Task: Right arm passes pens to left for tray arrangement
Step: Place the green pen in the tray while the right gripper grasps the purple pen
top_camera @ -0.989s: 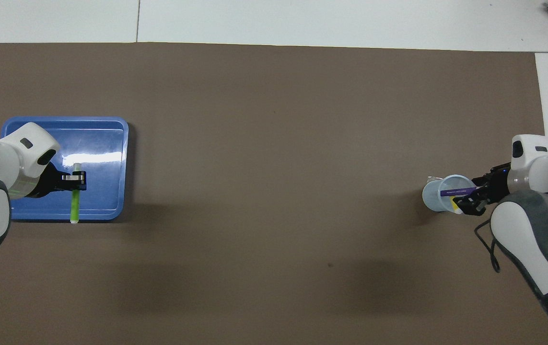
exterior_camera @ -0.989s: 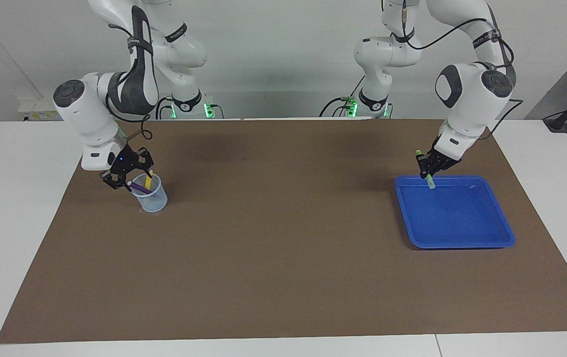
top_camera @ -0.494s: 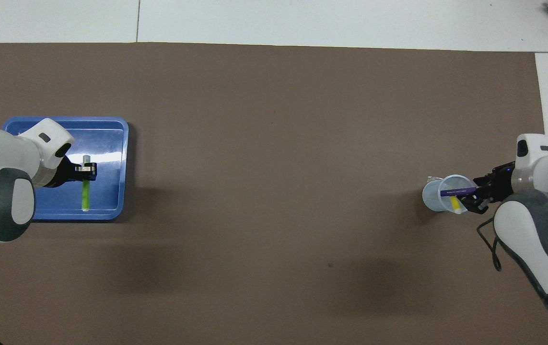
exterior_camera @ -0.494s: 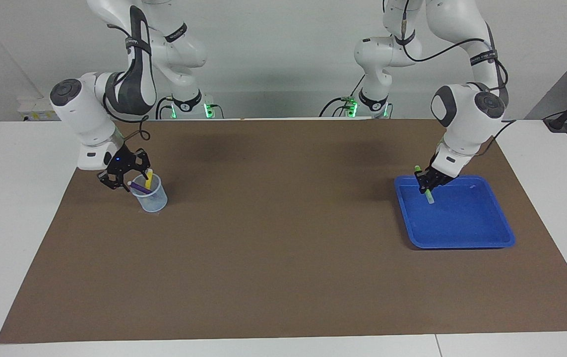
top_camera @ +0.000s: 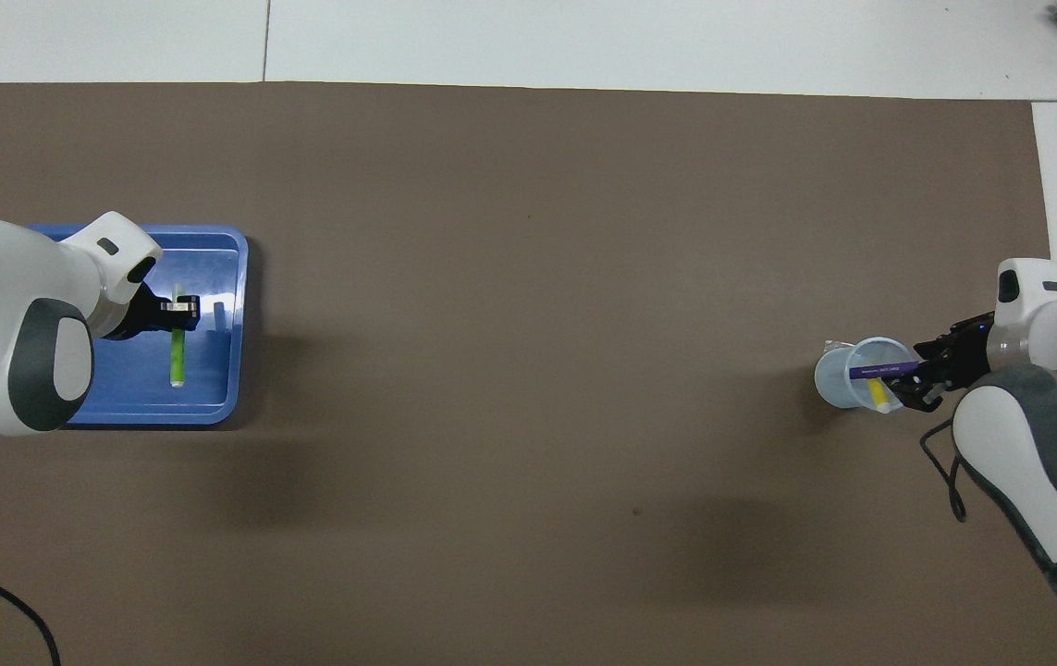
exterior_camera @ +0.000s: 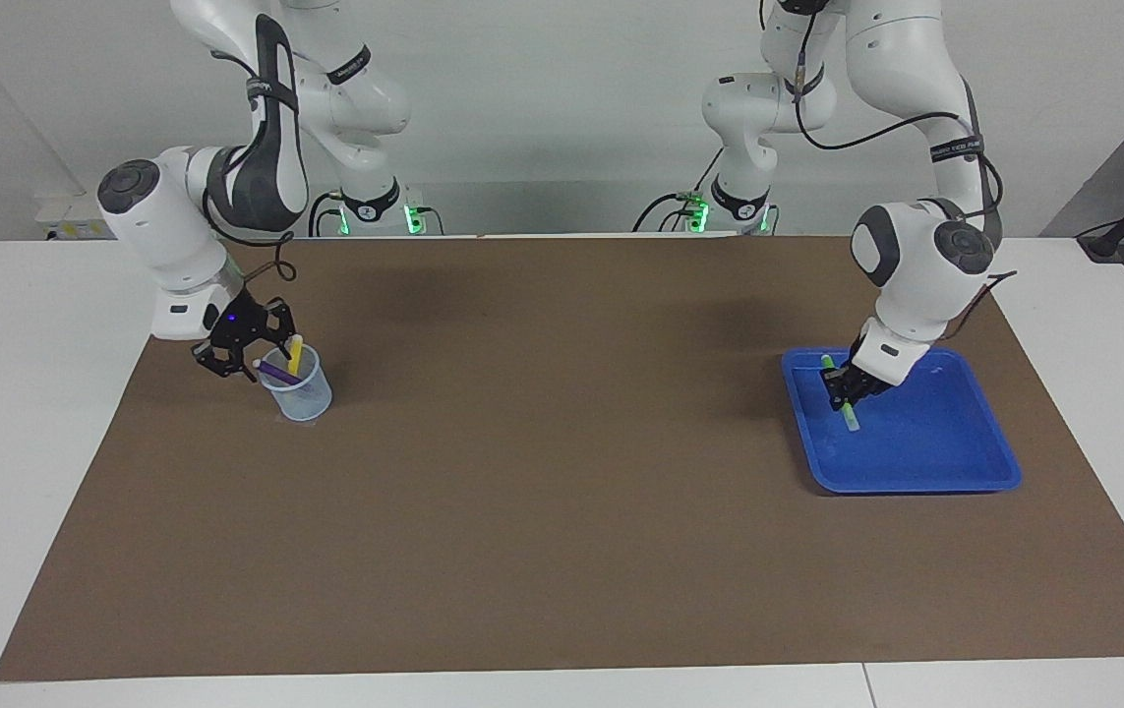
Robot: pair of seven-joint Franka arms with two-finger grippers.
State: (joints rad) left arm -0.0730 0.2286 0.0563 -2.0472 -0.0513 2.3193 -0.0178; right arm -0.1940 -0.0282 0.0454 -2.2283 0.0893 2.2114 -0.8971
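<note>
- Since a second ago the left pincer [exterior_camera: 845, 390] has come down and moved out over the blue tray [exterior_camera: 955, 476], carrying the green pen [exterior_camera: 843, 398] with it. The right pincer [exterior_camera: 245, 352] has hardly moved.
- The left pincer is pinching the green pen, low inside the tray.
- The pen's lower tip looks close to the tray floor. I cannot tell if it touches.
- The pen is tilted. Its long side runs from the tray's robot-side rim toward the tray's middle, with the pale end low.
- To do this well, I think the arm should lay the pen flat before letting go, so it does not bounce or roll.
- Well apart from the tray, at the right arm's end of the bench, the right pincer is at the small cup [exterior_camera: 302, 391].
- The purple pen [exterior_camera: 276, 371] and yellow pen [exterior_camera: 295, 353] stand in that cup.
- The right pincer is partly spread.
</note>
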